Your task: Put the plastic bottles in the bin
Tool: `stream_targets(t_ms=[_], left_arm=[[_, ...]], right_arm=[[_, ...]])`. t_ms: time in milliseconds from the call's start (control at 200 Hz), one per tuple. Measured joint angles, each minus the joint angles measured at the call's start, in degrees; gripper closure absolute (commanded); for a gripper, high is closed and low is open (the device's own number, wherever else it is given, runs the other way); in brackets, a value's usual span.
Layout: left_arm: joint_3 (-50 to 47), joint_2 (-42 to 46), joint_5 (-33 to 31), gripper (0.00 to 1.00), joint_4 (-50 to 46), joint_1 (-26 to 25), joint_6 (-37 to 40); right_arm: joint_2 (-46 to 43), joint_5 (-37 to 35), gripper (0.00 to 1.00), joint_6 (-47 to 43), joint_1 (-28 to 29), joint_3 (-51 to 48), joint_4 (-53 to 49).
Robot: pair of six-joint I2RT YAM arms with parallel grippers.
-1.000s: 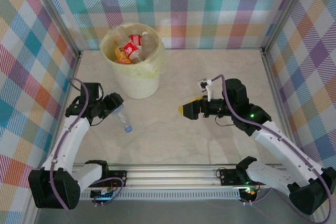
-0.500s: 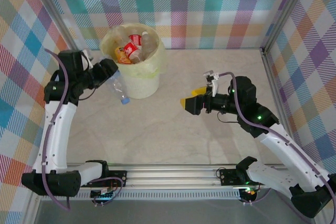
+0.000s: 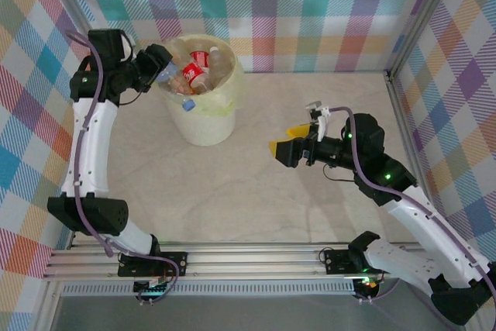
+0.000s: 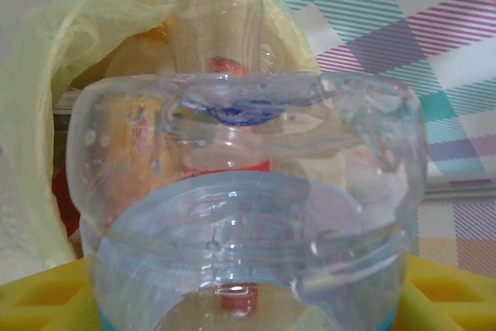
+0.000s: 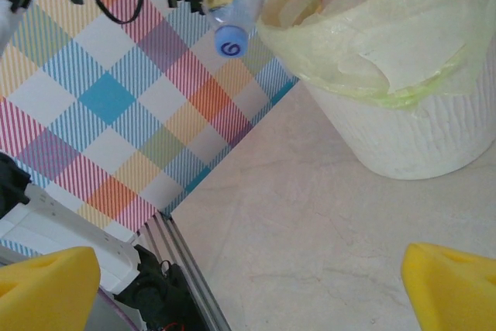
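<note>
Table [image 3: 232, 191] middle: right gripper [image 3: 284, 139] hangs above it, yellow fingers spread wide, nothing between them. Farther out on the left, left gripper [image 3: 159, 63] is clamped on a clear bottle [image 3: 177, 84], which is tilted with its blue cap down, up over the near-left rim of the bin [image 3: 205, 122]. That bin stands at the far left of the table, with several other bottles [image 3: 195, 75] inside its yellowish liner.

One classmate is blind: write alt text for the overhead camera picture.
The left gripper holds a clear blue-capped bottle, cap down, at the rim of the pale-yellow bin, which holds several bottles. The right gripper hangs open over the table.
</note>
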State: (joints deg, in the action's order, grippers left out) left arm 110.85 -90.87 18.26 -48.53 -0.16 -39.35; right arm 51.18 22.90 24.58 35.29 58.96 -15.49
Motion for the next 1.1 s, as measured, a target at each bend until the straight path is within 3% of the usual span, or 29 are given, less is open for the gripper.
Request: stream_targets(t_ms=[395,500,755,1100], left_arm=[[1.86,-7.45,-1.88,0.32,5.99,0.0,-8.68],[1.88,-8.46,-2.05,0.26,6.43,0.0,-9.31],[2.43,-9.11,-2.58,0.19,6.29,0.0,-8.57],[12.44,-9.99,-8.26,0.13,-0.98,0.98,-1.53]], right_arm=[[-0.57,-0.42,0.0,0.04,0.0,0.0,0.0],[-0.76,-0.44,0.0,0.07,0.0,-0.02,0.0],[-0.9,-0.85,0.0,0.07,0.0,-0.11,0.0],[-1.16,-1.42,0.0,0.07,0.0,-0.13,-0.33]])
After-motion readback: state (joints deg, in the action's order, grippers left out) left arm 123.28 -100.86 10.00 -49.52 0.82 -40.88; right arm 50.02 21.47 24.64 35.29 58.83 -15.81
